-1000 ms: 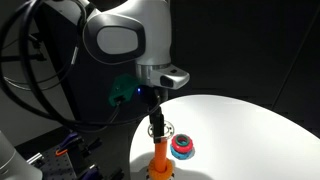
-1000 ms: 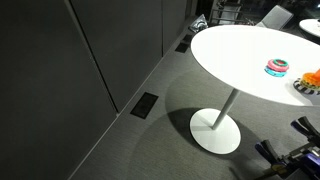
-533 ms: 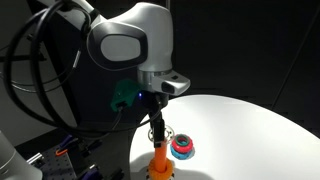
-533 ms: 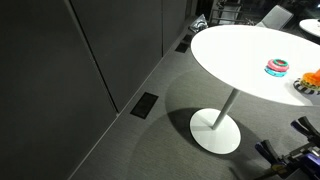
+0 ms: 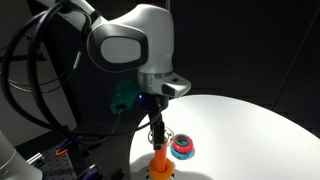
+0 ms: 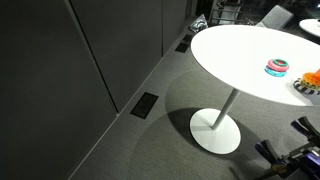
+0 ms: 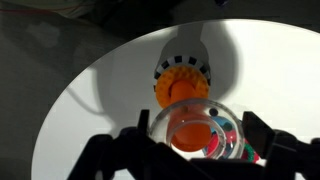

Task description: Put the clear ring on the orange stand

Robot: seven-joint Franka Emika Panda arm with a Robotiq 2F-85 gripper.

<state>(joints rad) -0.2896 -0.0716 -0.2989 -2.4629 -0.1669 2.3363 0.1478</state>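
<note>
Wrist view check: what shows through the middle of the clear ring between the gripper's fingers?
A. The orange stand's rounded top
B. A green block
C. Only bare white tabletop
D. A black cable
A: in the wrist view the clear ring, held in the gripper, frames the rounded top of the orange stand, with the red-and-blue ring stack showing only at one edge.

arm shell (image 5: 150, 25): my white rounded casing, dark grey oval cap
wrist (image 5: 160, 82), above my gripper (image 5: 156, 128): grey collar, green patch (image 5: 123, 96) beside
gripper: black
cables (image 5: 25, 75): black loops
</note>
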